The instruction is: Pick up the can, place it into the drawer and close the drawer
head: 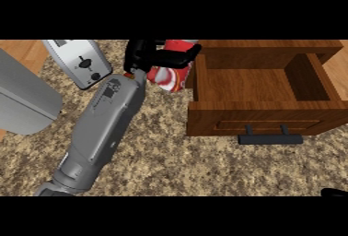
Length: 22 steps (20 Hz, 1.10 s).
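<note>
A red and white can (171, 77) hangs tilted just left of the open wooden drawer (204, 99), near its back left corner. My left hand (151, 55) is shut on the can's upper part, its fingers curled over the top, and the grey forearm runs down to the lower left. The drawer's inside is bare wood, and its dark handle (269, 138) faces me. Only a black tip of my right hand (333, 192) shows at the lower right edge.
A silver toaster (80, 62) stands at the back left, close to my left forearm. A large grey appliance (24, 99) fills the left edge. The counter (204, 166) is speckled stone.
</note>
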Each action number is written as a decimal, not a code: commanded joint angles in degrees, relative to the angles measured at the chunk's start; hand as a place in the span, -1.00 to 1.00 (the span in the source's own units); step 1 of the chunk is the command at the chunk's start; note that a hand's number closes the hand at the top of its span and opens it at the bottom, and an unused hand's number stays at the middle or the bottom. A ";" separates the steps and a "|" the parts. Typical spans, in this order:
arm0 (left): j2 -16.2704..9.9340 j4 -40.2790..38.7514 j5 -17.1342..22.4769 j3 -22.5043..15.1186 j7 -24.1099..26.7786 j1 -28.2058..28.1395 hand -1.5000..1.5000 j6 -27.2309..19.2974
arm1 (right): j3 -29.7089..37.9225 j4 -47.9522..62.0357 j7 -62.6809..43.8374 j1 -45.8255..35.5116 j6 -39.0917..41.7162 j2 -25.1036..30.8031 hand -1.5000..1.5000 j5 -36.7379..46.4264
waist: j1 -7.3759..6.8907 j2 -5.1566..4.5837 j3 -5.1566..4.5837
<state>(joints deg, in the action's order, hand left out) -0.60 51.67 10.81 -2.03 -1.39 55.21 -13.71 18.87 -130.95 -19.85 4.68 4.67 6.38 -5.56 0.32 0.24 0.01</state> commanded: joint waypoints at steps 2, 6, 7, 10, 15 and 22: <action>0.58 2.86 -1.09 -2.09 -8.98 8.37 1.00 -4.83 | 0.34 0.04 -1.36 -1.23 -0.44 0.93 -1.00 0.69 | 0.14 -0.11 0.01; 0.59 -7.19 2.42 -3.95 -6.40 15.90 1.00 -8.05 | 2.31 1.55 -2.91 -4.09 -0.27 2.74 -1.00 -2.51 | 1.57 -0.56 0.02; 0.59 -5.64 1.70 -3.05 -8.98 15.44 1.00 -7.11 | 0.64 -0.03 -0.59 -1.27 -0.89 0.15 -1.00 0.30 | 0.87 -0.36 0.02; 0.60 -7.53 4.22 -6.77 -10.34 20.65 1.00 -10.15 | -2.91 1.99 1.84 -1.39 -1.14 -1.92 -1.00 3.46 | 1.43 -0.50 0.05; 0.60 -16.30 4.99 -5.63 -11.60 28.96 1.00 -11.10 | 0.28 2.59 -0.65 -5.02 -0.83 1.48 -1.00 -0.01 | 1.96 -0.67 0.06; 0.60 -23.69 10.45 -10.46 -7.72 31.96 1.00 -12.84 | -2.06 1.91 -0.80 -4.18 -1.59 -0.26 -1.00 1.94 | 3.48 -0.98 0.10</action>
<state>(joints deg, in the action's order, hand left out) -0.01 31.73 18.48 -9.89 -10.80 85.18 -25.03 18.12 -128.68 -19.99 0.57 3.75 6.97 -4.63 2.95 -0.58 0.09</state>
